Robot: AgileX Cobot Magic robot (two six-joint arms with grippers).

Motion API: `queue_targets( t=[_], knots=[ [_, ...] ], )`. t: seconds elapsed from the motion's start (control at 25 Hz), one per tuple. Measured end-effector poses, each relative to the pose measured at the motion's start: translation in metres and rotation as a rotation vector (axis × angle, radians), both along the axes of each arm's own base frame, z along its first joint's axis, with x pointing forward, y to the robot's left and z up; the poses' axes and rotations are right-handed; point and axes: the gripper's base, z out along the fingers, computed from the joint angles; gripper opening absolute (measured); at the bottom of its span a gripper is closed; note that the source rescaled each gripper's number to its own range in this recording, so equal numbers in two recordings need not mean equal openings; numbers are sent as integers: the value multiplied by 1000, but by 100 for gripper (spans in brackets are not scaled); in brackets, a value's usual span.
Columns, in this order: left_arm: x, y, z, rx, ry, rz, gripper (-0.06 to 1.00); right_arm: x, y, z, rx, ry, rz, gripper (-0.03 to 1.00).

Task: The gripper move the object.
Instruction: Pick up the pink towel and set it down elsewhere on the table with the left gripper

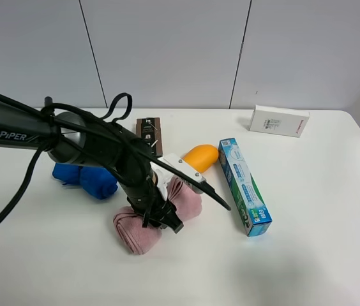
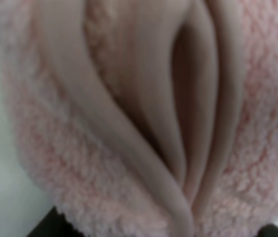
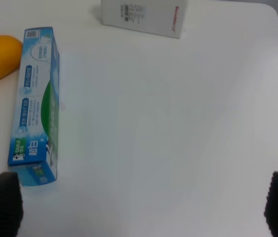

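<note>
Two fat, fluffy ends and a thin middle make our pink towel (image 1: 189, 196) look like a bow. It lies on the white table (image 1: 320, 255), close to the blue towel (image 1: 87, 180) on its left and the orange thing (image 1: 200, 157) on its far side.

Its long side runs slantwise. One end points near and left. The other points far and right, toward the toothpaste box (image 1: 244, 186).

Our left gripper (image 1: 164, 217) sits right on the thin middle, with a jaw on each side touching the fluff. In the left wrist view the towel fills almost everything, so we cannot tell if the jaws are squeezing it or only sitting around it. Our right gripper (image 3: 141, 205) is wide open and holds nothing. It hangs over bare table to the right of the toothpaste box.

We think the towel is soft, light and squashy. It should not break, and the fluff should keep it from slipping. The thin middle looks like the best place to hold it, because both ends then hang evenly. Holding one end might let it flop or unroll. Since it squashes, we would want a firm squeeze.
</note>
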Motion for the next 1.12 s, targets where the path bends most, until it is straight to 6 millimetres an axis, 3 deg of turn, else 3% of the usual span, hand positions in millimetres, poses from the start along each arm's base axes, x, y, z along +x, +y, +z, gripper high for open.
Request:
queue_targets(
  t=[0.28,0.48,0.76,0.88,1.12],
  knots=[
    [-3,3,41,-59,-54,-3,0,0,0,0,0,0,0,100],
    [-6,5,101,-169,-118,59,0,0,0,0,0,0,0,100],
    [3,-3,133,-255,-143,176,0,0,0,0,0,0,0,100],
    [12,-4,145,-226,-245,115,0,0,0,0,0,0,0,100],
    [29,-3,167,-51,-559,-269,0,0,0,0,0,0,0,100]
  ],
)
